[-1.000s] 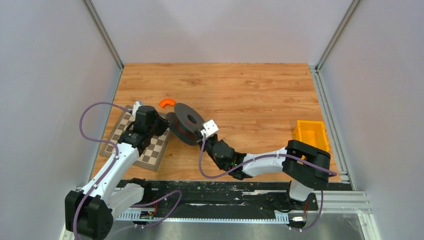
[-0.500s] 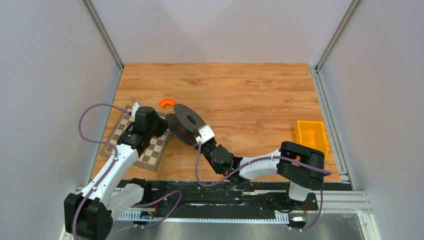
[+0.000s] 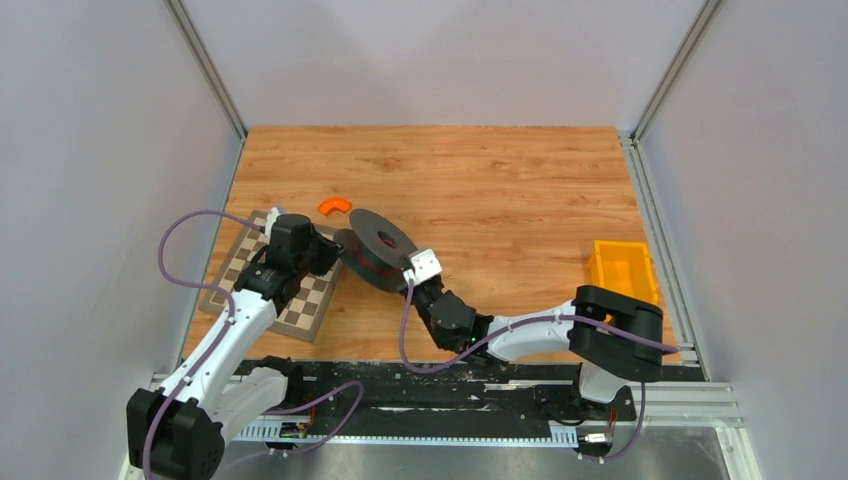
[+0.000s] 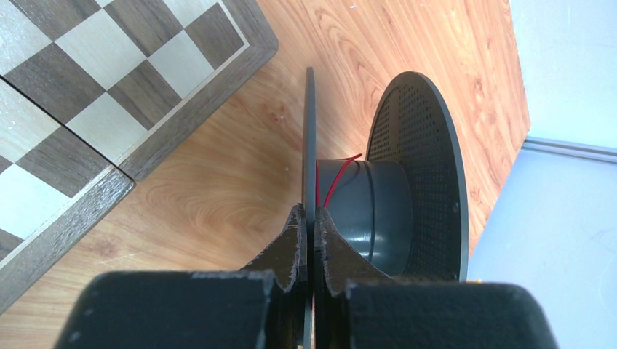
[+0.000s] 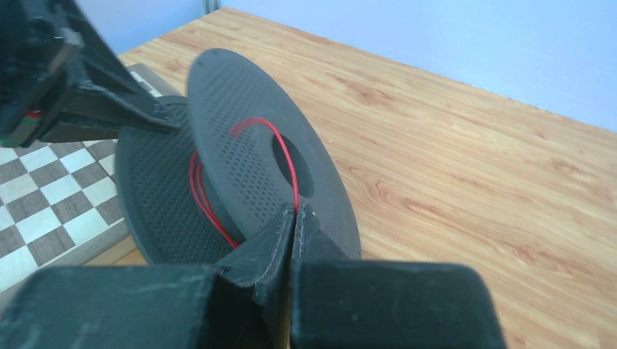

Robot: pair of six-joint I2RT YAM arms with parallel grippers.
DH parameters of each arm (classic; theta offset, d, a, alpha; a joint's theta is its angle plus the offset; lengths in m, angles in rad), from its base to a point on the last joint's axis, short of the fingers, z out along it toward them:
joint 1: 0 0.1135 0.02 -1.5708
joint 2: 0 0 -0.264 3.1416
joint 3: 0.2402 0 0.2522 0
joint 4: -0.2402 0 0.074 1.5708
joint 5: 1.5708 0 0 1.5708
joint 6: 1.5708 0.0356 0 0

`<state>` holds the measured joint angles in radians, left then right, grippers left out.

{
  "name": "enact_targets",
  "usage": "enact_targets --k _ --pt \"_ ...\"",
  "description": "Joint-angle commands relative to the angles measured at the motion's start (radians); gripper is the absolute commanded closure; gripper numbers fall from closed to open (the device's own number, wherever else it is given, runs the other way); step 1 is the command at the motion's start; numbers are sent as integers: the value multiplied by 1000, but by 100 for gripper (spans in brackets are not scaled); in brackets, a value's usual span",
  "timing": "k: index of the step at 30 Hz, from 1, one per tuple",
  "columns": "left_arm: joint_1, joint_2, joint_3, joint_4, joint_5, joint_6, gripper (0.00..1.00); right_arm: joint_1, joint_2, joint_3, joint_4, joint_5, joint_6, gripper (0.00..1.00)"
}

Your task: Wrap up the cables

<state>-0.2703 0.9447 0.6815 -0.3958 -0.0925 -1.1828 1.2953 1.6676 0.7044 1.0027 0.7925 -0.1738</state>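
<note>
Beside the chessboard (image 3: pixel 312 300) on your left, the left fingers (image 4: pixel 298 236) pinch the thin left rim of the spool (image 3: pixel 375 245), which stands tilted on edge above the desk (image 3: pixel 500 190). The red wire (image 5: pixel 294 182) lies in a few turns on it, crosses its right face and reaches the right fingers (image 5: pixel 287 231), pressed together on it.

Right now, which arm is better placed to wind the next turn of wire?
Right, I'd say: the right gripper pinches the red wire at the spool, while the left gripper is clamped on its flange.
</note>
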Motion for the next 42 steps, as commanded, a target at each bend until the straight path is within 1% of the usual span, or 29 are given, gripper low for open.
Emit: enact_targets --k 1,4,7,10,16,21,27,34,37,42 --pt "2 -55 12 65 -28 -46 100 -31 -95 -32 -49 95 122 100" --pt "1 -62 8 75 -22 -47 100 -49 -115 -41 -99 104 192 100" --pt "1 -59 7 76 -16 -53 100 -51 -119 -52 -74 67 180 100" --pt "1 -46 16 67 -9 -68 100 -45 -127 -79 10 -22 103 100" --pt "2 -23 33 54 15 -84 100 -27 -130 -103 150 -78 -28 100" --pt "2 -14 40 44 14 -89 100 -14 -109 -87 171 -132 -73 100" --pt "2 -11 39 44 28 -104 100 14 -58 -49 154 -212 -116 100" --pt "1 -30 41 33 18 -95 100 42 7 -16 201 -180 -171 100" --pt "2 -53 32 36 19 -95 100 42 29 5 174 -170 -171 100" --pt "2 -118 -5 104 64 -125 100 42 91 44 162 -114 -171 100"
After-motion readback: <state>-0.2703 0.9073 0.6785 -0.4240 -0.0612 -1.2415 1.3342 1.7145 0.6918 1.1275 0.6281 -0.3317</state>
